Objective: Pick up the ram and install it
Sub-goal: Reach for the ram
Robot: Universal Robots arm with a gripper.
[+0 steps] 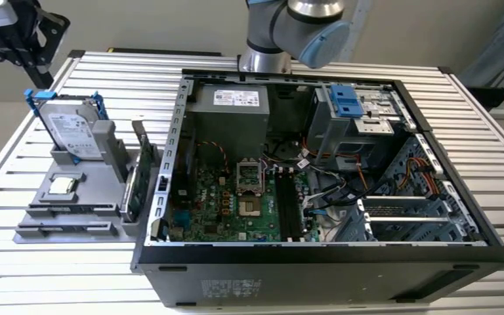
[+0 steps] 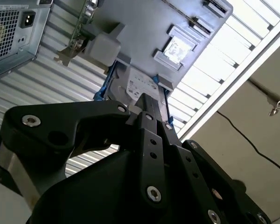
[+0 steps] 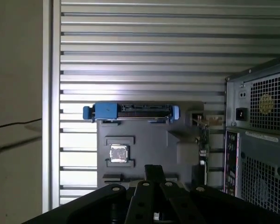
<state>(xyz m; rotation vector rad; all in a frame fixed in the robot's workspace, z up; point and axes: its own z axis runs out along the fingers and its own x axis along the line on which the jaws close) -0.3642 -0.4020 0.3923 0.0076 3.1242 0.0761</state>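
Observation:
A grey holder stands on the slatted table at the exterior view's left, beside the open computer case. A thin dark strip in a slot near the holder's front looks like the ram seen edge on. My black gripper hangs high above the holder's far end, well clear of everything. In both wrist views its fingers sit together with nothing between them. They point down at the holder.
The holder also carries a silver hard drive in a blue frame and a small square chip. A green circuit card stands upright between holder and case. Inside the case lie the motherboard and cables.

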